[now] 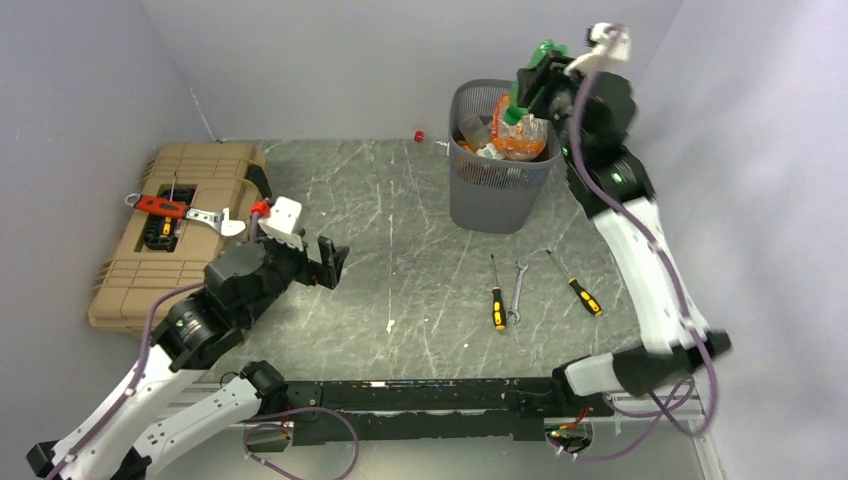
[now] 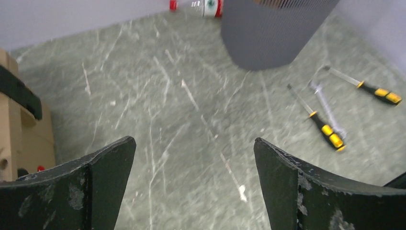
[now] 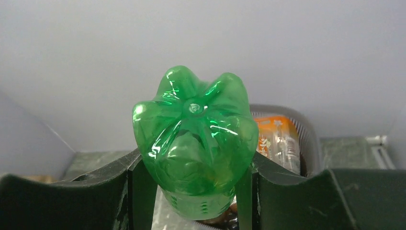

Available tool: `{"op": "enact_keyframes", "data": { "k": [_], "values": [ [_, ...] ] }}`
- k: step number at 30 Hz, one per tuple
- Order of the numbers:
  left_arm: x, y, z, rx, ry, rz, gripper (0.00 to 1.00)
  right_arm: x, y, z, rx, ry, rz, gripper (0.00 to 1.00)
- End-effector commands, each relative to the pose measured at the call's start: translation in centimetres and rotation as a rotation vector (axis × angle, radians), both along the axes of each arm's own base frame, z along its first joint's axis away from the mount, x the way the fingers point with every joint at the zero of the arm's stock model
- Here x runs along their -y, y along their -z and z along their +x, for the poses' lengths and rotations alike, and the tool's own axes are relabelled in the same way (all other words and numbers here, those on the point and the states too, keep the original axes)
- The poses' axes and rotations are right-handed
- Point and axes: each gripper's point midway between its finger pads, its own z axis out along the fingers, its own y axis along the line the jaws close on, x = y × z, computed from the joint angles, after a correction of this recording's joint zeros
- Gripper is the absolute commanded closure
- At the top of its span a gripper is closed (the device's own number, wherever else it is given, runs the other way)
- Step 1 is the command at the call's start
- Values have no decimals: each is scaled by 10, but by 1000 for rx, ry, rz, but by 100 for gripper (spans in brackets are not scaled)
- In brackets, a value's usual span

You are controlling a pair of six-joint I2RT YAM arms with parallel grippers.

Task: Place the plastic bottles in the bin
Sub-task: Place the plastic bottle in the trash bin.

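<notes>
Right wrist: right gripper [image 3: 196, 182] is pinching the green bottle [image 3: 194, 139] across its body, jaws part-closed on it, base turned to the lens.
Bottle axis: it runs away from the camera, neck end hidden; I'd judge it points down at the bin.
Below the grip: the bin [image 1: 495, 195] sits right under the bottle, toward its right side, with the far rim showing past the green plastic.
Inside: orange bottles [image 3: 277, 139] and clear ones are heaped up to the rim.
Next move: letting go looks like enough. It's a short drop, but with the heap that high the bottle could roll off.
Left side: left gripper [image 2: 194, 158] is spread wide and holds nothing, hovering over the table [image 2: 143, 96] beside the toolbox [image 1: 150, 230].
On the table: a stray bottle [image 2: 203, 5], clear with a red cap, lies on its side just behind the bin.
Nearer arm: the right one, already at the bin; the left is well apart.
</notes>
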Motion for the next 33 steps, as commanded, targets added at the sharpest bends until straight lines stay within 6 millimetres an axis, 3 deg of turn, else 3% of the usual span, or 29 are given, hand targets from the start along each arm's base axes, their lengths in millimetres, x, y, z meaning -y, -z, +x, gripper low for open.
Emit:
{"op": "enact_keyframes", "data": {
  "k": [1,6,9,18,21,23,25,29,33],
  "values": [
    [-4,31,9,-6,-40,64,1,-10,35,74,-76,-58,78,93],
    [5,55,13,-30,-16,73,1,-12,76,135,-167,-117,115,92],
    [6,62,14,-35,-19,86,1,-21,105,162,-227,-172,138,90],
    [6,74,8,-69,4,94,1,-47,157,191,-368,-266,174,85],
    [8,77,8,-80,12,100,1,-47,170,189,-409,-261,171,69],
    [8,78,8,-87,13,103,1,-48,169,184,-422,-255,167,49],
    [10,80,8,-92,19,104,1,-47,157,175,-408,-242,156,37],
    [13,80,8,-103,19,86,1,-33,112,150,-344,-199,140,10],
    [15,73,16,-105,-24,41,1,-8,68,115,-281,-115,106,1]
  ]
}}
